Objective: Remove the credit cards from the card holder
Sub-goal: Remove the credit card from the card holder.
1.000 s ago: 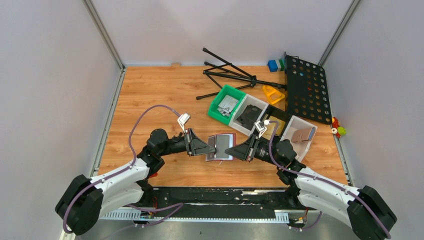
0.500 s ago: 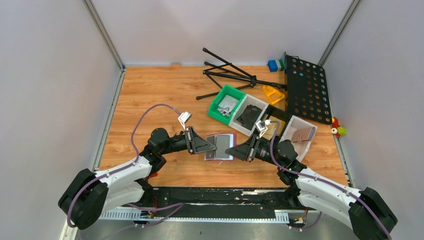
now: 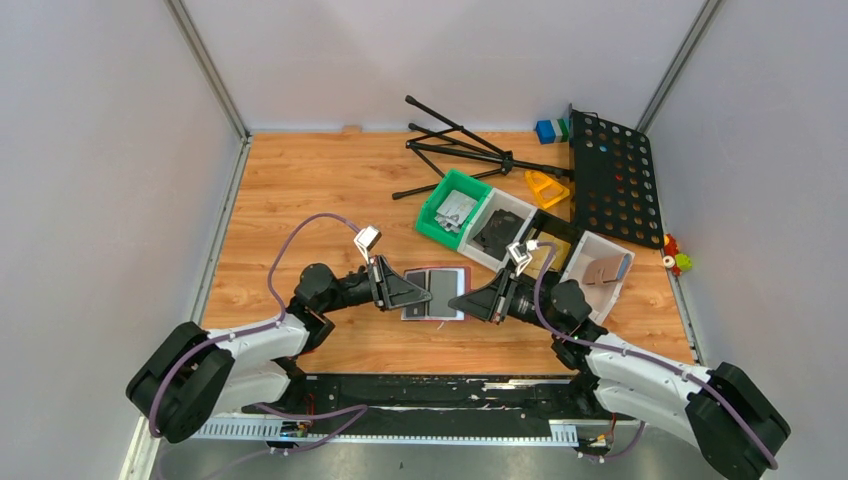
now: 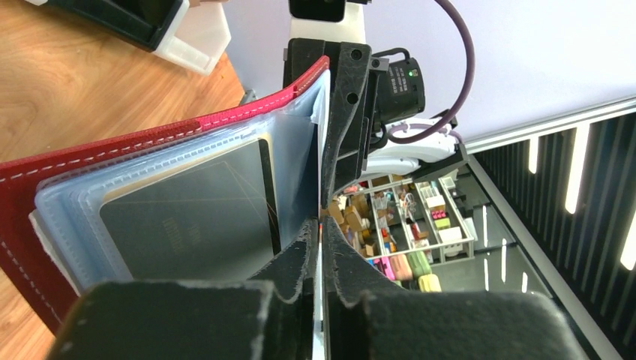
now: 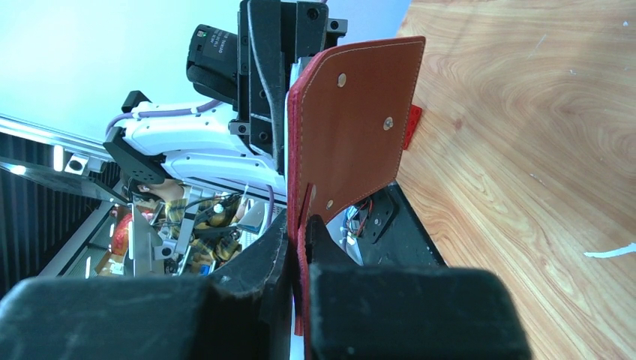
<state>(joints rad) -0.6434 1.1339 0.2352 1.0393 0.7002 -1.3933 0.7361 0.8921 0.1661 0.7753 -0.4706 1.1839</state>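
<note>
My left jaws are pinched tight on one edge of the open card holder (image 3: 435, 293), and my right jaws are clamped on its opposite red cover. It is spread between them, just nearer than the green bin (image 3: 432, 208). A dark card (image 4: 187, 217) shows in its clear sleeve.

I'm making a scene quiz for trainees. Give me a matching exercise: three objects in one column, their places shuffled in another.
1. dark-red leather card holder
2. green plastic bin
3. black perforated panel

A. at the right edge of the table
B. gripped by the left gripper and right gripper
C. beside a white plastic bin

Pairs: 1-B, 2-C, 3-A
</note>
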